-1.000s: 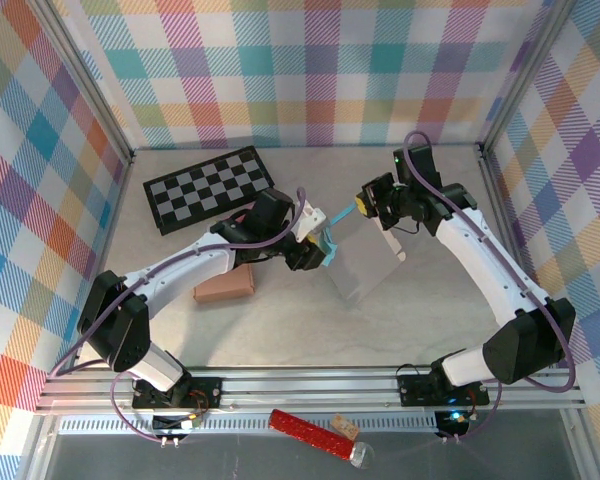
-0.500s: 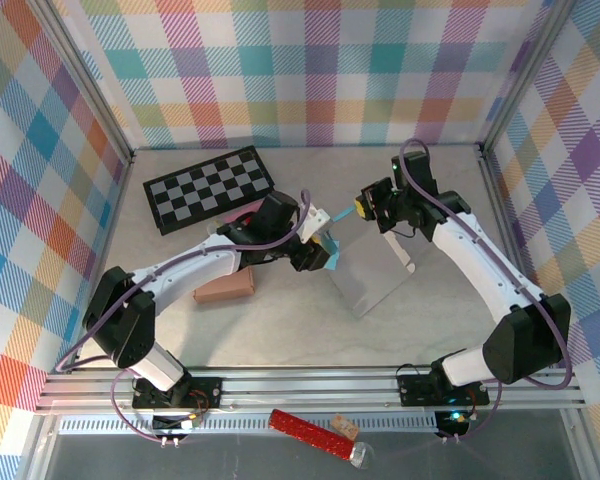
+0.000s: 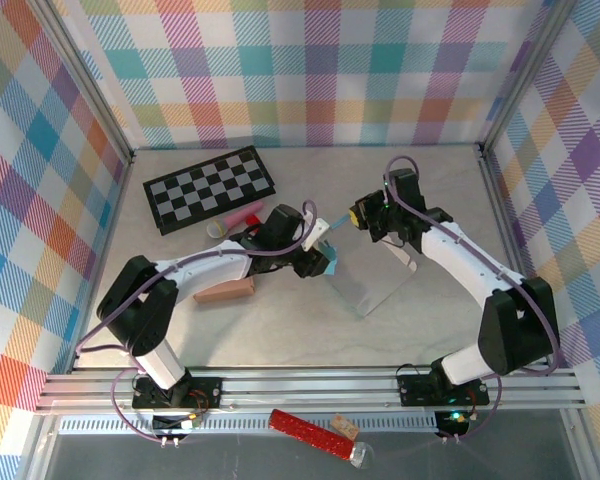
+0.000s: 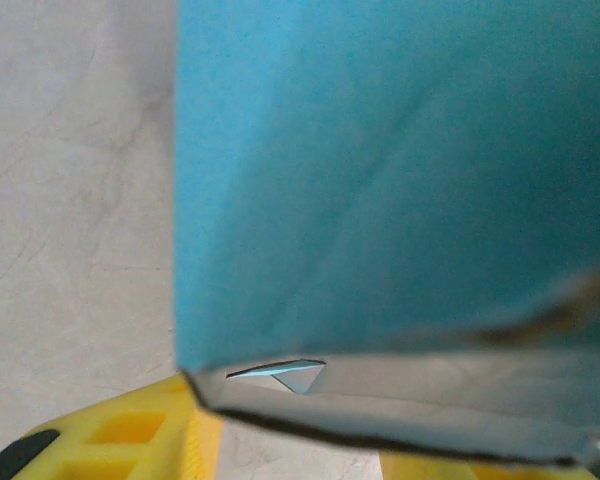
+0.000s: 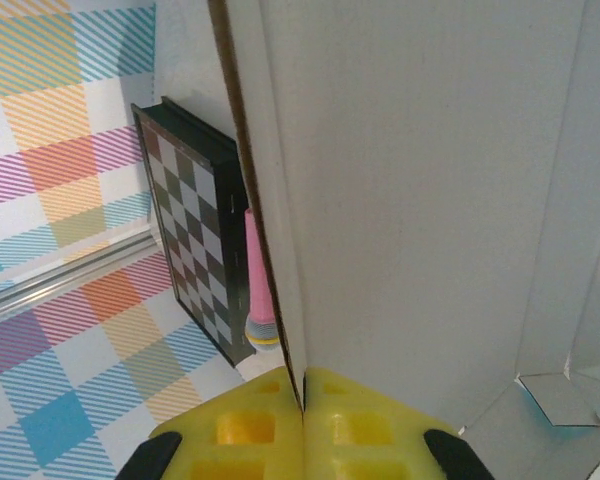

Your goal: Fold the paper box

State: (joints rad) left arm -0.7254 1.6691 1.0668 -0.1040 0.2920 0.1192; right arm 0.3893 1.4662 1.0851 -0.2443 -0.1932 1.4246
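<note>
The paper box (image 3: 372, 275) stands half-formed in mid-table, white inside and blue outside. My left gripper (image 3: 323, 258) is at its blue left corner. In the left wrist view the blue wall (image 4: 380, 180) looms close, and a folded wall sits between the yellow fingers (image 4: 110, 440), gripper (image 4: 290, 455) part open. My right gripper (image 3: 358, 214) pinches the box's far top edge. In the right wrist view the yellow fingers (image 5: 250, 425) are pressed together on the thin cardboard edge, gripper (image 5: 302, 395), with the white panel (image 5: 430, 200) to the right.
A chessboard (image 3: 208, 188) lies at the back left, also seen as the chessboard (image 5: 195, 230), with a pink cone-shaped thing (image 3: 235, 216) next to it. A brown block (image 3: 224, 290) lies under the left forearm. A red object (image 3: 310, 432) lies beyond the front rail.
The right wrist has shifted a little left and the box's white panel has swung nearer the table's front. The left arm has come down; both grips hold.
</note>
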